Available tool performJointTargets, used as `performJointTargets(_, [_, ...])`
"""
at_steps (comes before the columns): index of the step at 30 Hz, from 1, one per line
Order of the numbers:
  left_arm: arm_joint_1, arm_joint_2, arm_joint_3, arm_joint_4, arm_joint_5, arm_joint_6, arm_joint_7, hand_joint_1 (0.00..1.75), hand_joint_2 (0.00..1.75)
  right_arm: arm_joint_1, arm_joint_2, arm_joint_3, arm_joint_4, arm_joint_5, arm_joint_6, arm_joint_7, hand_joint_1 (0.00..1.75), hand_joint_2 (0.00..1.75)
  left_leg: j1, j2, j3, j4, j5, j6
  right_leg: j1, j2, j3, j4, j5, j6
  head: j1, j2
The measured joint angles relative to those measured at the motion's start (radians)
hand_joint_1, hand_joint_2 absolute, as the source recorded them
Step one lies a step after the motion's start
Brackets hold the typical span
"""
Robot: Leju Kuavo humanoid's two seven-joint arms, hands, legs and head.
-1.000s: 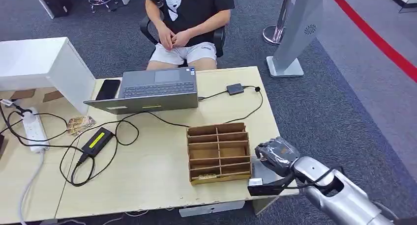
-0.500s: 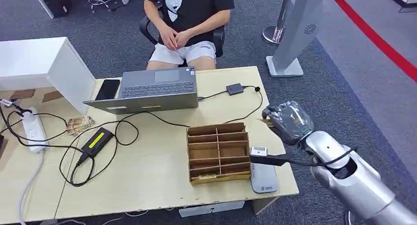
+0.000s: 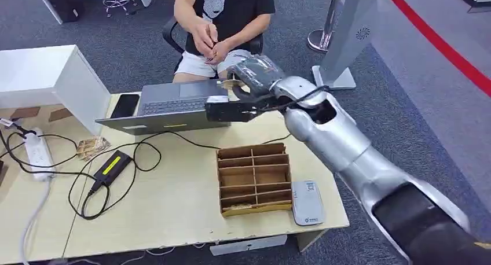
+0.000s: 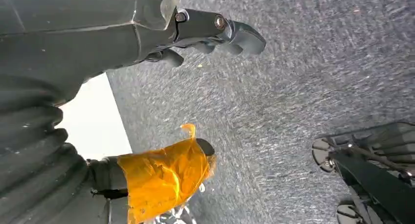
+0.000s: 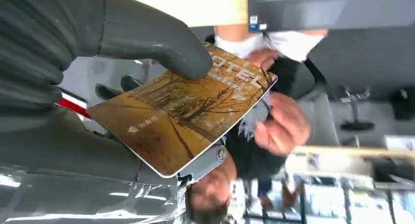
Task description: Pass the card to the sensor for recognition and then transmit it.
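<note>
While the right arm reaches across the surface [image 3: 173, 213] toward the seated person [image 3: 223, 22], the right hand [image 3: 255, 74] holds the card [image 5: 181, 114] above the far edge of the surface, just beyond the laptop [image 3: 173, 106]. In the right wrist view, the thumb [image 5: 161, 40] presses on the printed face of the card and the darker fingers support it from beneath; the card is amber-brown with a tree pattern and pale lettering. The person's hands [image 3: 209, 40] are raised in front of the torso, near the card but apart from it.

The sensor [image 3: 307, 202], a flat grey unit, lies on the near right corner of the surface, just beside the wooden organiser [image 3: 253, 178] with its open compartments. The card is well apart from the sensor.

To the left of the organiser lie a black power adapter [image 3: 113, 166] with looped cables, a white power strip [image 3: 37, 155] and a dark phone [image 3: 124, 106] beside the laptop.

The left hand [image 4: 147, 62] hangs over grey carpet with nothing in it; its fingers [image 4: 235, 35] are extended and apart from the thumb, which carries an orange wrap.
</note>
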Motion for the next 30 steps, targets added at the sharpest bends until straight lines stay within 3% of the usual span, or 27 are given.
performJointTargets(5, [-0.008, 0.009, -0.031, 0.002, -0.003, -0.007, -0.013, 0.0, 1.75, -0.104, 0.163, 0.045, 0.281, 0.037, -0.02, 0.052, 1.75, 1.75, 0.0, -0.002, -0.002, 0.0, 0.0, -0.001, 0.0, -0.002, -0.001, 0.0, 0.0, 0.0, 0.001, 0.0])
performJointTargets(10, [-0.01, 0.01, -0.055, 0.002, -0.005, -0.01, -0.02, 0.0, 1.75, -0.123, 0.234, 0.083, 0.429, 0.005, -0.049, 0.089, 1.75, 1.75, 0.0, -0.002, -0.003, 0.0, 0.0, -0.001, 0.0, -0.002, -0.001, -0.001, 0.0, 0.0, 0.0, 0.0])
performJointTargets(19, [-0.011, 0.015, -0.076, 0.007, -0.006, -0.01, -0.02, 0.0, 1.75, -0.126, 0.269, 0.103, 0.551, -0.039, -0.105, 0.115, 1.73, 1.75, 0.0, -0.002, -0.003, 0.001, 0.0, 0.0, 0.0, -0.002, -0.001, -0.002, 0.001, 0.001, 0.0, 0.0])
performJointTargets(30, [-0.011, 0.016, -0.077, 0.009, -0.006, -0.01, -0.02, 0.0, 1.75, -0.138, 0.271, 0.103, 0.577, -0.045, -0.128, 0.14, 1.73, 1.75, 0.0, -0.002, -0.003, 0.0, 0.0, -0.001, 0.0, -0.002, -0.001, -0.001, 0.001, 0.0, 0.0, 0.0])
